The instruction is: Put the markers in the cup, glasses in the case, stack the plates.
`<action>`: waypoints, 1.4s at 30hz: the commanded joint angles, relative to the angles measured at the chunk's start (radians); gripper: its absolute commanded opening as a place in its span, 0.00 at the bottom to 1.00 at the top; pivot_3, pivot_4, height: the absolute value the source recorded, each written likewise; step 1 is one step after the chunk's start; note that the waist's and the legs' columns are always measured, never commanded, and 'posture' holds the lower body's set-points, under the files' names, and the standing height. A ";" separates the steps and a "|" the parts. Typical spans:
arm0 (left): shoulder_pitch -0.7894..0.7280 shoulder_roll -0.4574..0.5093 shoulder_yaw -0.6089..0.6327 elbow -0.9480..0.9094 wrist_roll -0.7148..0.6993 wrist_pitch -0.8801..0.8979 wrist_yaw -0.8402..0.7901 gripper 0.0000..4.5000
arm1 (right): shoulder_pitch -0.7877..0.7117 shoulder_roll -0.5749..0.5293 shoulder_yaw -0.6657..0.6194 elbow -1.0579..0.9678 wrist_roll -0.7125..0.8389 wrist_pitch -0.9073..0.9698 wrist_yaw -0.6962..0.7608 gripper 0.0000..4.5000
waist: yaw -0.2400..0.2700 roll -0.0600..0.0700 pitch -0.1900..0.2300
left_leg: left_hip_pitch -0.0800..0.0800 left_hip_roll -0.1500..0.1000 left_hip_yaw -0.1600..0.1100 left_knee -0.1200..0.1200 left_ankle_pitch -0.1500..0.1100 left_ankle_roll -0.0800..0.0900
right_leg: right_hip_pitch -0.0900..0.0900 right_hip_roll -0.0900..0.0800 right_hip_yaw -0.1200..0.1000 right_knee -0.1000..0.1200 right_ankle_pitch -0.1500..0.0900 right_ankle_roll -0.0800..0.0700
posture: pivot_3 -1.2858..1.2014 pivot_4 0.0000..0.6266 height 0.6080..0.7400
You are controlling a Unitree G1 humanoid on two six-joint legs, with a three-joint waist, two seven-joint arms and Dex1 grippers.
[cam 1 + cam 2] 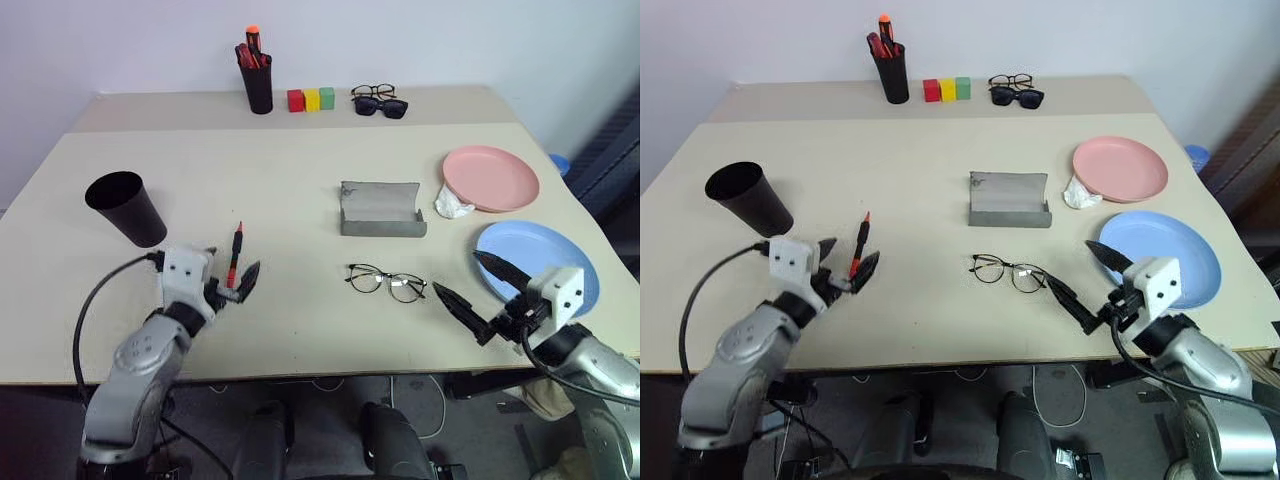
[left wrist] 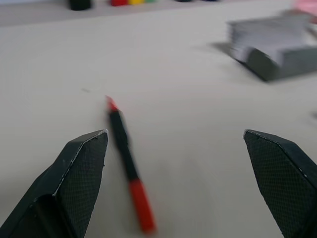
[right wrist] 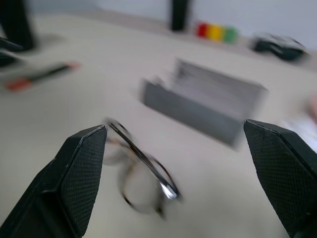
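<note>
Nearest on the beige counter [image 1: 290,190], the left gripper [image 1: 232,284] hangs with its jaws spread wide and empty, the slim red-and-black marker [image 1: 235,256] lying flat between them, untouched as far as the left wrist view shows. The right gripper [image 1: 473,288] is likewise released and empty, aimed at the thin black wire-rimmed glasses [image 1: 387,282], which rest lenses-up just ahead of it. Beside that gripper sits the round light blue plastic plate [image 1: 545,262]. Farther in, the wide black tapered cup [image 1: 127,208] stands on the left, and the grey oblong case [image 1: 380,210] lies open at centre. The salmon pink plate [image 1: 490,178] sits beyond the blue one, apart from it, with a crumpled white scrap [image 1: 452,205] at its edge.
</note>
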 commanded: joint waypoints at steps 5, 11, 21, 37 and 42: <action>-0.416 -0.015 0.046 0.155 -0.051 0.531 0.132 1.00 | -0.218 -0.057 0.109 0.054 -0.013 0.015 0.078 0.99 | 0.004 -0.009 0.002 | 0.000 -0.001 -0.002 0.004 0.001 0.001 | -0.001 0.001 0.000 0.008 0.000 0.001 | 0.52 0.24 1.00; -0.612 -0.093 0.091 0.391 0.008 0.686 0.227 1.00 | -0.265 -0.058 0.114 0.092 -0.017 -0.006 0.103 0.99 | 0.003 -0.013 0.004 | 0.000 -0.001 -0.003 0.003 0.001 0.002 | -0.001 0.002 0.000 0.011 0.000 0.001 | 0.52 0.24 1.00; -0.671 -0.175 0.120 0.577 0.080 0.691 0.291 0.24 | -0.204 -0.054 0.087 0.127 -0.037 -0.080 0.135 1.00 | 0.013 -0.013 0.004 | 0.003 -0.001 -0.004 0.003 0.001 0.001 | 0.001 0.002 0.000 0.012 0.000 0.001 | 0.52 0.24 1.00; -0.496 -0.104 0.008 0.235 0.273 -0.194 0.260 0.01 | -0.331 -0.006 0.176 0.189 -0.040 -0.075 0.124 1.00 | 0.022 -0.014 0.004 | 0.002 0.000 -0.003 0.002 0.001 0.000 | -0.002 0.002 0.001 0.011 0.002 -0.002 | 0.52 0.24 1.00; -0.593 -0.006 0.052 0.517 0.404 -0.534 0.346 0.01 | -0.460 0.046 0.252 0.273 -0.062 -0.092 0.157 1.00 | 0.022 -0.014 0.004 | 0.001 -0.001 -0.002 0.003 0.001 0.000 | -0.001 0.002 0.001 0.010 0.002 -0.002 | 0.52 0.24 1.00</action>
